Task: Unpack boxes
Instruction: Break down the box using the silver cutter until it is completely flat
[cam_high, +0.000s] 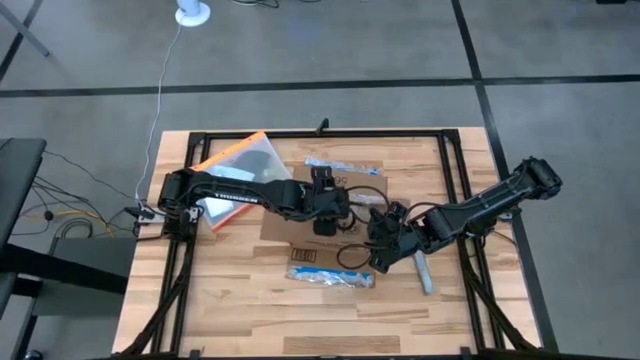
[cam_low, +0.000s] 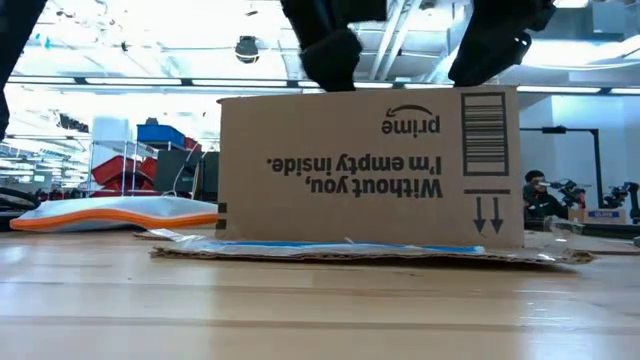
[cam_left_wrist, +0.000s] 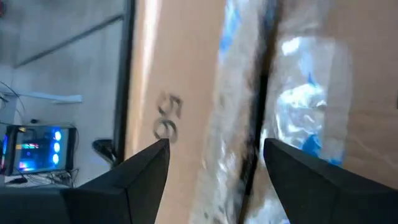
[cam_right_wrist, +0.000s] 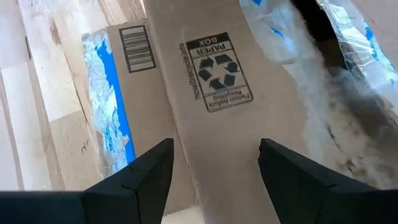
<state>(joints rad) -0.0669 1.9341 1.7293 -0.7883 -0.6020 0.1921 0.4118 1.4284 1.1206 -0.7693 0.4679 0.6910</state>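
The brown cardboard box (cam_high: 280, 232) stands mid-table, its print upside down in the low view (cam_low: 370, 170). A flap with blue-and-white tape (cam_high: 330, 275) lies flat on the table at its near side. Another taped flap (cam_high: 345, 168) lies at the far side. My left gripper (cam_high: 328, 212) is over the box top, open, its fingers either side of a torn taped seam (cam_left_wrist: 258, 93). My right gripper (cam_high: 385, 245) is open over the box's right part, above a flap with a recycling mark (cam_right_wrist: 221, 71). Beside that flap there is clear plastic (cam_right_wrist: 280, 37) in the opening. My left gripper (cam_left_wrist: 216, 144) comes at the box top from above. Whether its fingers touch the cardboard, I cannot tell. My right gripper (cam_right_wrist: 216, 143) also points down at the box top (cam_low: 490, 92). Whether it touches the flap, I cannot tell.
An orange-edged clear pouch (cam_high: 235, 165) lies at the table's far left, also in the low view (cam_low: 120, 213). A grey oblong thing (cam_high: 424, 272) lies on the wood right of the box. Black frame rails (cam_high: 455, 190) run along the table's sides.
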